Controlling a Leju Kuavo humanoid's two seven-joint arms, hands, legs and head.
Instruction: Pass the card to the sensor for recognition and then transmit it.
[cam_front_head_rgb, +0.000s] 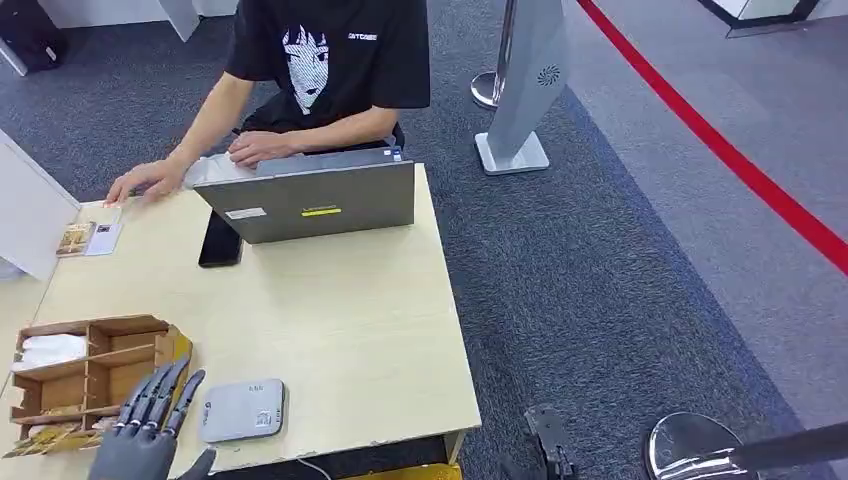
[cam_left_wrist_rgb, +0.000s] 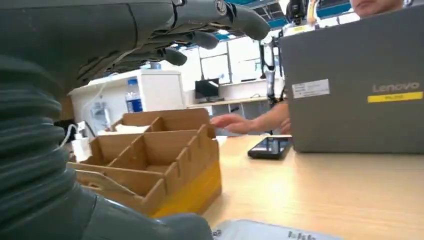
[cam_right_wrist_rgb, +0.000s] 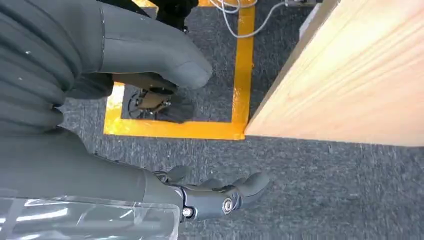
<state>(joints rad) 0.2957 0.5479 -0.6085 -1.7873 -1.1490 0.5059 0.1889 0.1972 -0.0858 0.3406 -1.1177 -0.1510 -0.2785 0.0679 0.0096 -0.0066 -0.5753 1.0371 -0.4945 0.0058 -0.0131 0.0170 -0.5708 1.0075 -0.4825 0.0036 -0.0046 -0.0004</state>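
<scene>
Left hand, fingers spread and empty, hovers between the wooden organizer and grey sensor; card lies far ahead on the surface; right hand hangs empty, fingers loosely apart.

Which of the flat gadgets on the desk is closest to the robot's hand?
The light grey sensor box, right beside the left hand at the near edge. The black phone and grey laptop lie far across, by the person.

The laptop hides the person's lap; the card's print is too small to read.
</scene>
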